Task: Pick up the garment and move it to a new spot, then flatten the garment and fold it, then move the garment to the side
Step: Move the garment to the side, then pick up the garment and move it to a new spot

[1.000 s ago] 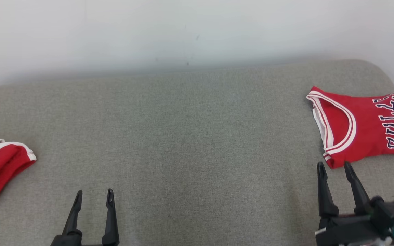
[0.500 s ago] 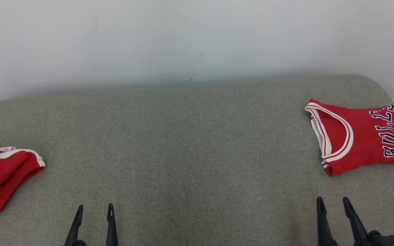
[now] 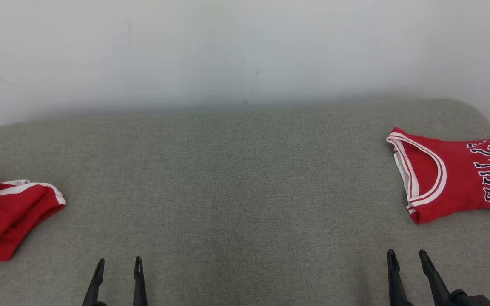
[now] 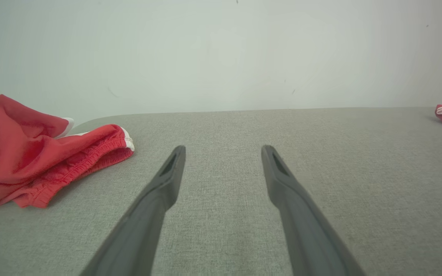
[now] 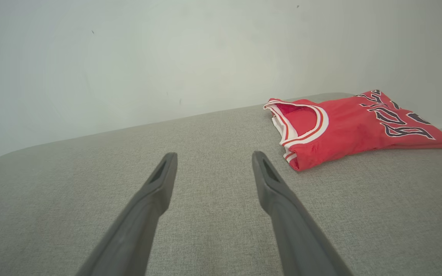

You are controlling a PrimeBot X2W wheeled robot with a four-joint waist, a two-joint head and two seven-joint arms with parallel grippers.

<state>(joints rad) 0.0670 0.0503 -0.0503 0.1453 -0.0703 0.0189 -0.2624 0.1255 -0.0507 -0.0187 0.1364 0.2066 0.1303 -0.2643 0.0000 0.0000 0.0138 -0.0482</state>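
Currently left end effector (image 3: pixel 119 261) and right end effector (image 3: pixel 407 253) hover low over the counter (image 3: pixel 245 178), fingers spread, empty, pointing at the wall (image 3: pixel 245 42); jersey (image 3: pixel 453 178) lies beyond the right one

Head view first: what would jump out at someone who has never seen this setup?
Two splashes of red stand out on the grey fabric surface: a neatly folded red Bulls jersey at the far right edge and crumpled red shorts at the far left. Low in the view, the left gripper and right gripper are open over bare fabric, holding nothing.
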